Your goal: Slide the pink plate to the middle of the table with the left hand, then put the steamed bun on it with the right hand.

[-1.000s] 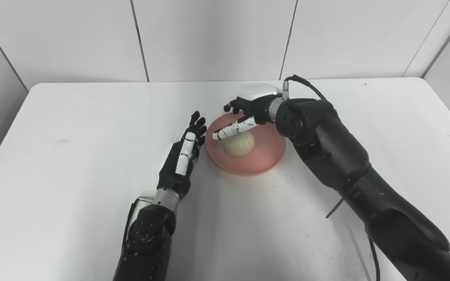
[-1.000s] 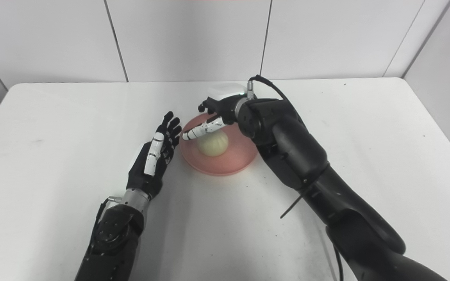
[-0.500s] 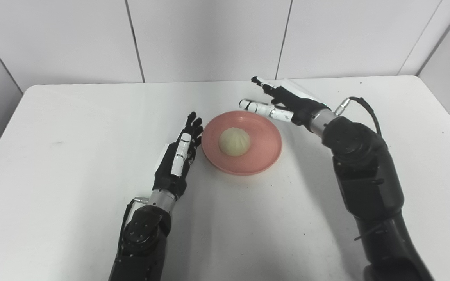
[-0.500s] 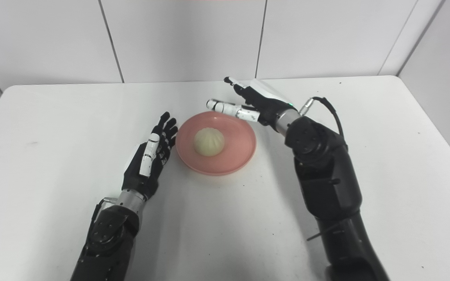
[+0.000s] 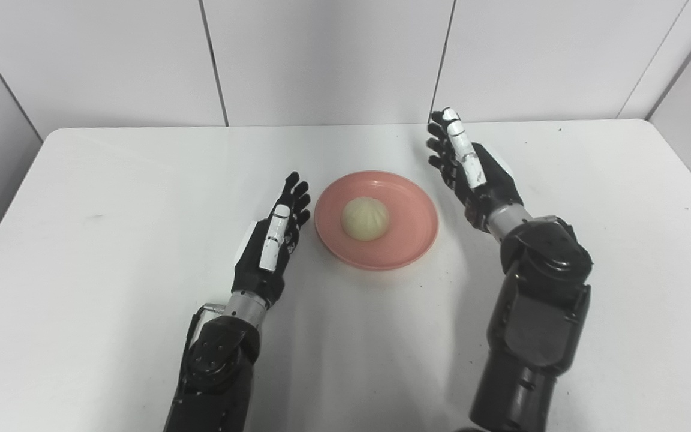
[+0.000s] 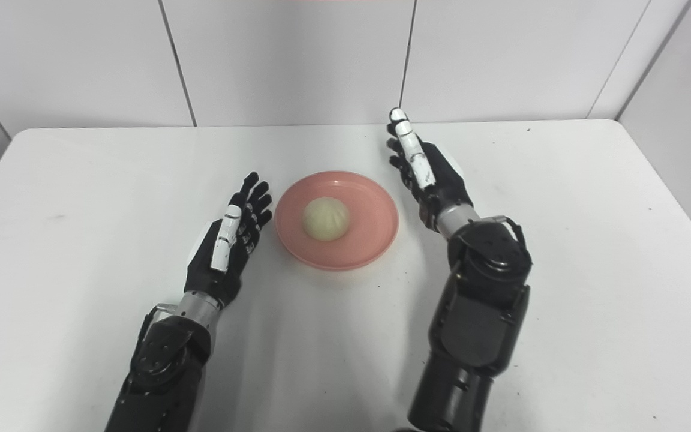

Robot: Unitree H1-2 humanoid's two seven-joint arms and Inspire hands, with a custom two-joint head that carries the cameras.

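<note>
Bun (image 5: 365, 218) sits on pink plate (image 5: 408, 246), mid-table — both steps look done.
Left hand (image 5: 270, 246) and right hand (image 5: 471, 171) flank the plate, fingers spread, empty — next, likely just withdraw.

No text, label, brand, number or sign can be read anywhere in either view.

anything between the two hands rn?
The pink plate with the bun on it, between the left hand and right hand; neither touches it. Clear in both views.
</note>
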